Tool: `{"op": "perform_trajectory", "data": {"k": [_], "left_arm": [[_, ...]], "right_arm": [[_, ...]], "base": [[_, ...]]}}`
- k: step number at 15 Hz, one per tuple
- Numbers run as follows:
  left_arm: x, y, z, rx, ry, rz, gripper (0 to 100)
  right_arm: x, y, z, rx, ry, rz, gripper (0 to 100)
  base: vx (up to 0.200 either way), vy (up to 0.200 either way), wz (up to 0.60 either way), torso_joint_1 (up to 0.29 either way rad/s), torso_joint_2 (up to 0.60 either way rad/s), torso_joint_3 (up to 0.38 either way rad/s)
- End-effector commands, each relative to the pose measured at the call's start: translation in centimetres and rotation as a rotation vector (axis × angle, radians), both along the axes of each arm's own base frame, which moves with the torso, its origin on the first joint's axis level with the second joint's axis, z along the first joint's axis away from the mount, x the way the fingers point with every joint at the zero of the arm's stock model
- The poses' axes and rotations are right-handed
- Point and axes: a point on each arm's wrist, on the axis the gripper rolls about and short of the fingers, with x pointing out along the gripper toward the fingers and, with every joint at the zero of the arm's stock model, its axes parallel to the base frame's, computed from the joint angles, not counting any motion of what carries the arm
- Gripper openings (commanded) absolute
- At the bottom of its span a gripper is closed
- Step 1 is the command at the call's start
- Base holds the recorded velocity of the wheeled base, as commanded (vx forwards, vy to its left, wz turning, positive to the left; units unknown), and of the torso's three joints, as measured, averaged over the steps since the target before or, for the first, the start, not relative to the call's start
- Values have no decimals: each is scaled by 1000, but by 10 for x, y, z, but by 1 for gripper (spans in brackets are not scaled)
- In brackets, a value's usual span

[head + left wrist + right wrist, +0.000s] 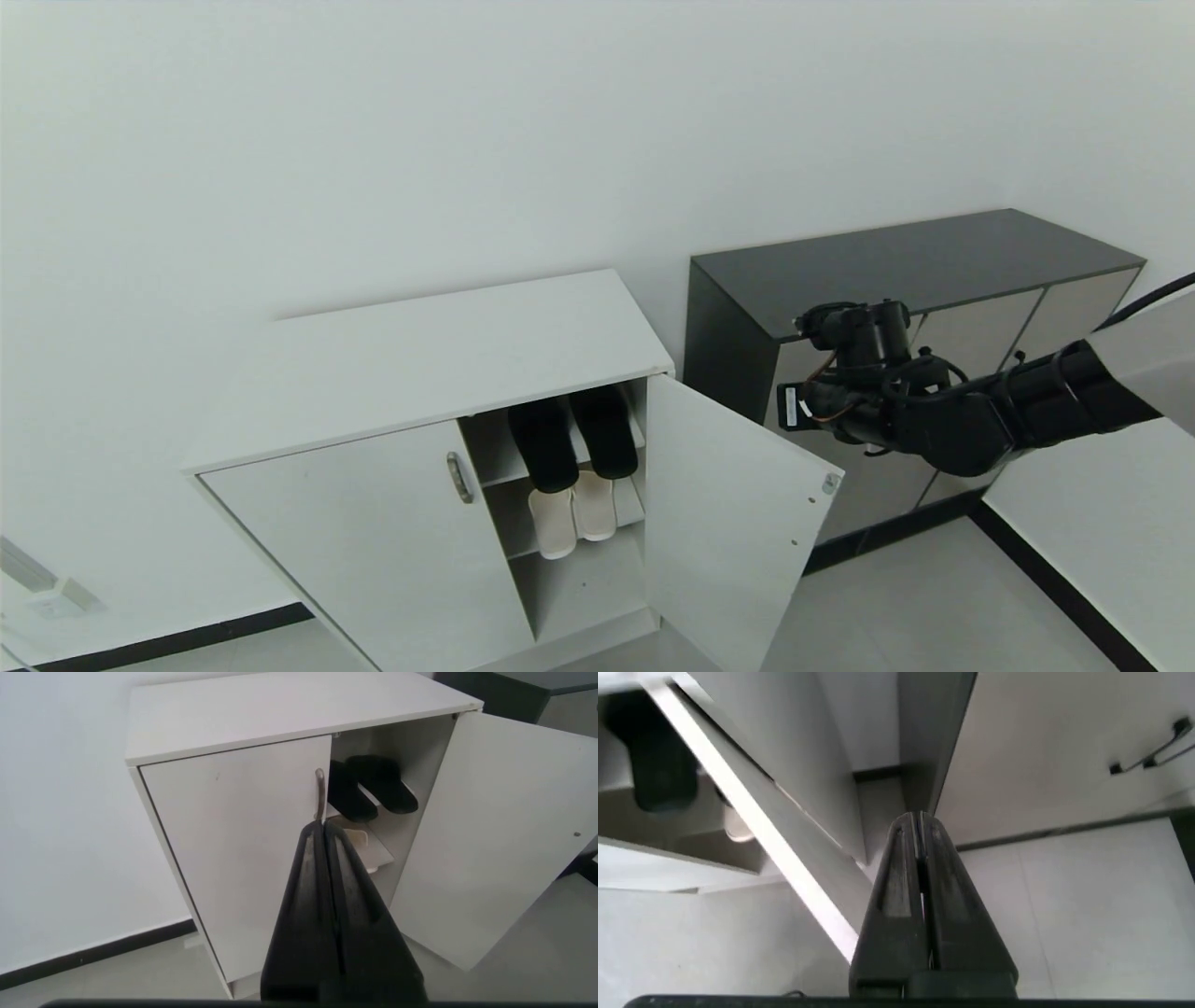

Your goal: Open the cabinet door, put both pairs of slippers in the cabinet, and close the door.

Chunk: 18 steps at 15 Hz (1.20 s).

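Finds black slippers (pixel 574 434) on the upper shelf of the white cabinet (pixel 420 355), white slippers (pixel 571 518) on the shelf below, right door (pixel 728 504) hanging open, left door (pixel 373 541) shut. Holds both tools clenched, empty: left tool (pixel 322 835) facing the handle (pixel 320 793), right tool (pixel 922 826) by the open door's edge, dark cabinet (pixel 896 261) alongside.

The black slippers (pixel 574 434) lie on the top shelf (pixel 497 462), and their far ends are hidden under the top of the white cabinet (pixel 448 364). The white slippers (pixel 571 518) sit one shelf lower, and their far ends are hidden behind that top shelf. The bottom corner of the open door (pixel 728 504) is cut off by the picture's edge. In the left wrist view the left gripper (pixel 320 831) covers most of the white slippers. The right arm (pixel 980 420) hides part of the dark cabinet (pixel 915 257).
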Motion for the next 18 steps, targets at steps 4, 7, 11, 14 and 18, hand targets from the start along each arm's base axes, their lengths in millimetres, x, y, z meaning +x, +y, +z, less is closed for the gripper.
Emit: {"op": "perform_trajectory", "data": {"k": [4, 7, 11, 14, 18], "left_arm": [[0, 0, 0, 0, 0, 1, 0], [0, 0, 0, -1, 0, 1, 0], [0, 0, 0, -1, 0, 1, 0], [0, 0, 0, -1, 2, 1, 0], [0, 0, 0, -1, 0, 1, 0]], "right_arm": [[-4, 5, -16, -17, 39, 15, 0], [-17, 19, -18, -22, 48, 61, 0], [-42, 42, 0, 2, 13, 140, 0], [-64, 59, 16, 24, -14, 209, 0], [-71, 58, 18, 24, -14, 220, 0]], "base": [[0, 0, 0, 0, 0, 0], [0, 0, 0, 0, 0, 0], [0, 0, 0, 0, 0, 0], [0, 0, 0, 0, 0, 0], [0, 0, 0, 0, 0, 0]]}}
